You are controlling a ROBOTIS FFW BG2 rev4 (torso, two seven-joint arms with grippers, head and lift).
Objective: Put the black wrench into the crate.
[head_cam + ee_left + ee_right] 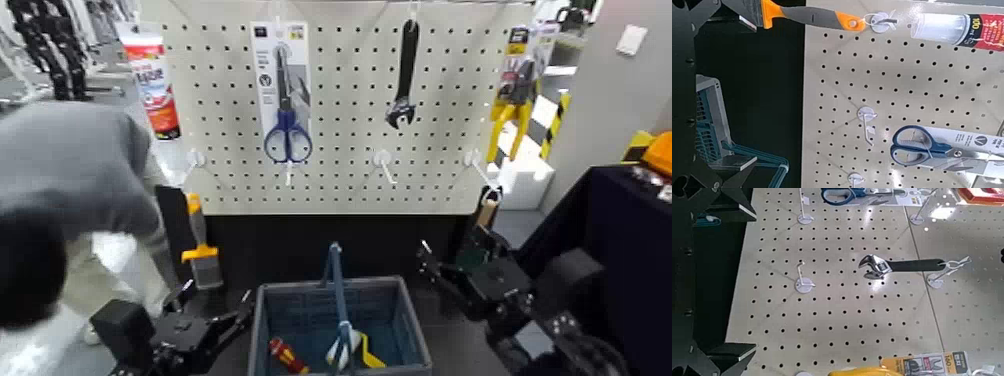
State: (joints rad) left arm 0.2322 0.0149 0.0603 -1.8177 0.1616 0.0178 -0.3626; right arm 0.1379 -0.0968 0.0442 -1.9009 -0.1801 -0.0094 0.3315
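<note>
Right gripper [457,245] hovers, jaws apart, black wrench [406,72] above it, crate [412,318] between it and the open left gripper [214,302]

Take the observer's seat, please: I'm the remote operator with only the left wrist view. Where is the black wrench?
Observer: It hangs jaw-down on the pegboard, between the scissors and the yellow-handled pliers.
Operator: Where is the right gripper?
Observer: The right gripper is open and empty, low in front of the board; the left gripper is by the crate's left side.
Operator: Anything inside the crate?
Observer: Yes, a red-and-yellow item and a yellow-and-white one.
</note>
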